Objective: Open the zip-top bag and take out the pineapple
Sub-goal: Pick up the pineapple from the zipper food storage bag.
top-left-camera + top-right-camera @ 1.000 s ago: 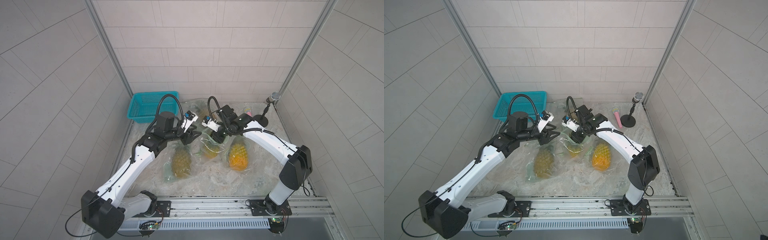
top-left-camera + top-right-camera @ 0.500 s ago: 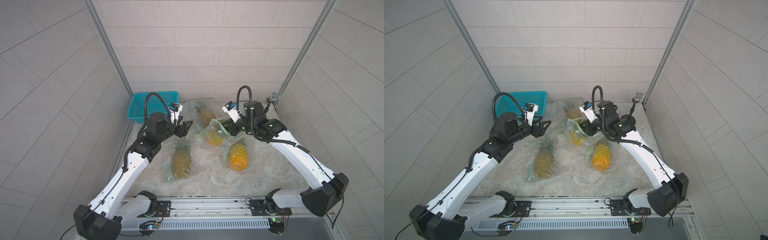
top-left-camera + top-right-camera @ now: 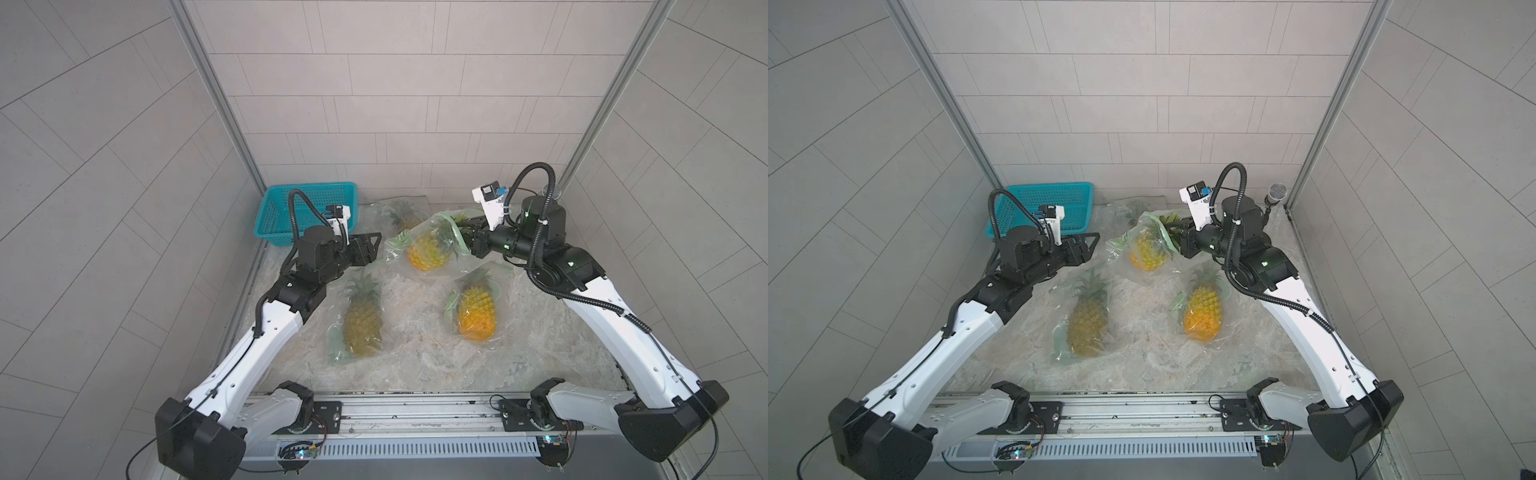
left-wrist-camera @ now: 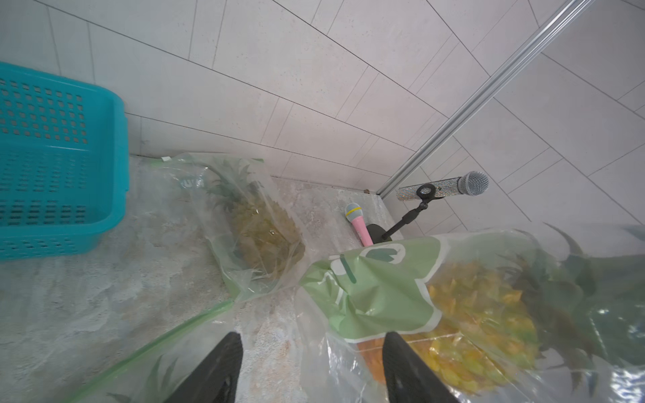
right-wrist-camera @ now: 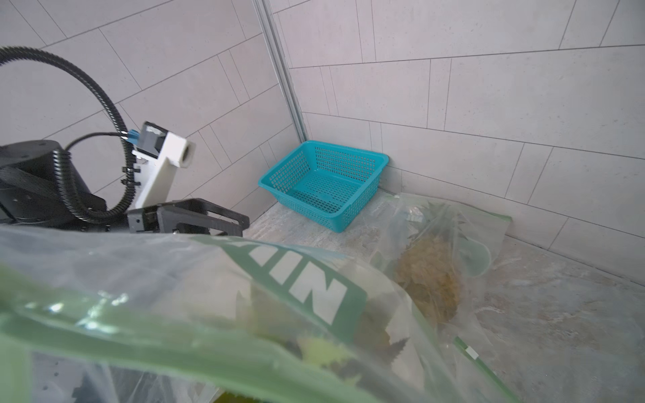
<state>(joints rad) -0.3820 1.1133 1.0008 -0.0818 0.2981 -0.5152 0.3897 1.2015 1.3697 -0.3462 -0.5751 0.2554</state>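
Right gripper (image 3: 464, 237): jaws nearly closed, gripping the pineapple's crown leaves where they stick out past the zip-top bag's green-banded mouth. The bag hangs on the pineapple toward the middle of the table (image 3: 415, 349), near the back. The fingertips themselves are buried in the leaves and cannot be made out.

Pineapple (image 3: 428, 254): yellow body low inside the bag, crown out past the mouth in the right gripper.

Left gripper (image 3: 376, 247): jaws well apart, nothing held. It sits just beside the bag's free edge. In the left wrist view both fingers (image 4: 223, 366) are bare, with marble and loose film showing between them. Contact with the film: cannot tell.

Hard to read:
- How far the zip seal is open: cannot tell, since the mouth is crumpled at the grip.
- Whether the bag's lowest corner rests on the table or hangs clear: cannot tell from either top view.
- The lower part of the right wrist view is filled by bag film and green print, so the pineapple shows there only as dark leaf shapes.

Elsewhere:
- Teal basket (image 3: 272, 214) in the back left corner.
- Three more bagged pineapples lie flat: one near the back wall (image 3: 401, 214), one front left (image 3: 361, 322) and one front right (image 3: 476, 316).
- Microphone on a stand (image 4: 450, 184) and a pink toy microphone (image 4: 359, 225) in the back right corner.
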